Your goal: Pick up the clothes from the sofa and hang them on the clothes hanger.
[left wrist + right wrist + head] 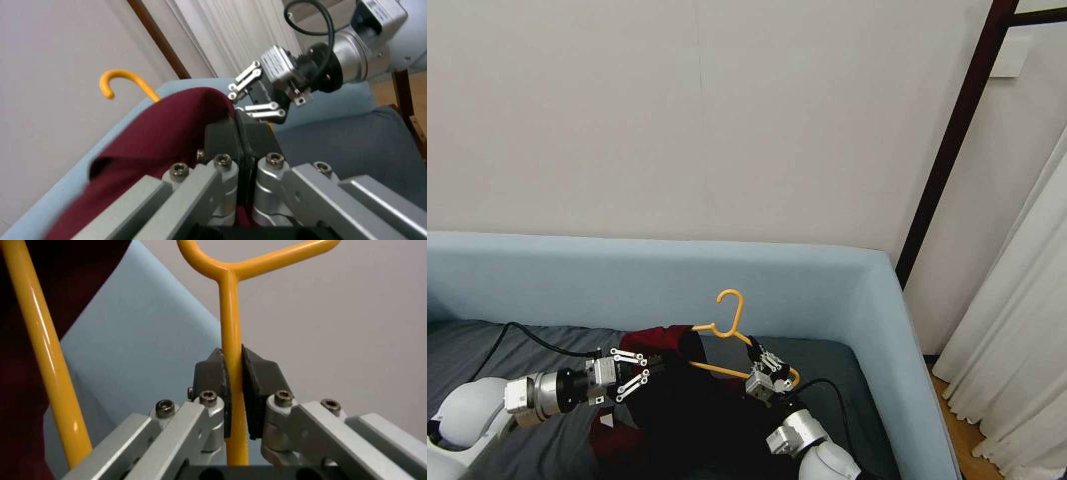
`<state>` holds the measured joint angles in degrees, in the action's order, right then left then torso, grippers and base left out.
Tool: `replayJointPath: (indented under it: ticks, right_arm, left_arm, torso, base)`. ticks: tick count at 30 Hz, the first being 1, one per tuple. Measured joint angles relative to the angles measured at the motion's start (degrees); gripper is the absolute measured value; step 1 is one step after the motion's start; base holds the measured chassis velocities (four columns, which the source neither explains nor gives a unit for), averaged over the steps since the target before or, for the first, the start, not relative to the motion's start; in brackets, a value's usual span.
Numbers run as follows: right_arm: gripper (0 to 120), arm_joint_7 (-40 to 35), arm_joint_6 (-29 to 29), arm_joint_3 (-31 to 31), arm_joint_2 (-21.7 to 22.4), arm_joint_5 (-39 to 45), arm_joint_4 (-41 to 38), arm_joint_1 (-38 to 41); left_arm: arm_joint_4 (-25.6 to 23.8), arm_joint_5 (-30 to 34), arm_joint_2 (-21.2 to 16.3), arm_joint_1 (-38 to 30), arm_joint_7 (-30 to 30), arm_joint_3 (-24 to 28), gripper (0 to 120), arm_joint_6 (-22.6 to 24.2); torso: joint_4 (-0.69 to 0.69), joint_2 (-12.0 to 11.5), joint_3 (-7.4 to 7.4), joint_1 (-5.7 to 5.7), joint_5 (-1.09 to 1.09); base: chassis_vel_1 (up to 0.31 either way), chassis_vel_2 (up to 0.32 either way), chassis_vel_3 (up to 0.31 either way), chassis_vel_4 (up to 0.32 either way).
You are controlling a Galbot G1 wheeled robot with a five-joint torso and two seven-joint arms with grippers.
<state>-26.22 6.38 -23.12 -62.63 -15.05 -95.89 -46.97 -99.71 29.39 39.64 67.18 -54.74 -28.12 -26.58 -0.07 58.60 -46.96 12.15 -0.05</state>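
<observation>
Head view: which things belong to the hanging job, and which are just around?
Job: garment, pinched by the left gripper; hanger, clamped in the right gripper; sofa.
Not job: wall; curtain; clothes rack.

A plain off-white painted wall [677, 110] fills the background. A dark brown vertical wooden rack post stands in front of it on the right, a small white rectangular wall plate [1009, 55] just beside it. White pleated curtains [1027, 330] hang rightmost, above light brown wooden floor [947, 400].
</observation>
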Motion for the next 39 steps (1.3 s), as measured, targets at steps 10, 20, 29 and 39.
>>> replayJointPath:
  ticks: [10, 20, 29, 39]
  right_arm:
    - [5, -0.26, -2.14, 1.00, 0.22, -6.87, 3.01, -0.17]
    - [5, 4.31, -9.78, 4.67, 0.65, -17.22, 7.57, -2.44]
    - [5, 20.27, -27.26, 9.45, 0.32, -13.86, 12.98, 2.46]
    - [5, 24.58, -35.42, 8.88, -1.00, -15.38, 15.23, 5.84]
  left_arm:
    - [1.54, 0.49, -0.54, -2.81, -0.20, 0.07, 0, -0.32]
    - [1.21, 1.10, -1.90, -2.97, -0.94, -0.55, 0, -0.30]
    - [0.36, 1.10, -1.46, -2.09, -1.31, -0.79, 0, -0.63]
    - [-1.06, 0.85, -1.44, -1.20, -1.80, -0.63, 0, -0.56]
  torso:
    - [-0.01, 0.00, 0.00, 0.00, 0.01]
    - [-0.01, 0.00, 0.00, 0.00, 0.01]
    - [0.01, 0.00, 0.00, 0.00, 0.00]
    - [-0.01, 0.01, 0.00, 0.00, 0.01]
  base:
    - [0.000, 0.000, 0.000, 0.000]
    - [0.000, 0.000, 0.000, 0.000]
    - [0.000, 0.000, 0.000, 0.000]
    - [0.000, 0.000, 0.000, 0.000]
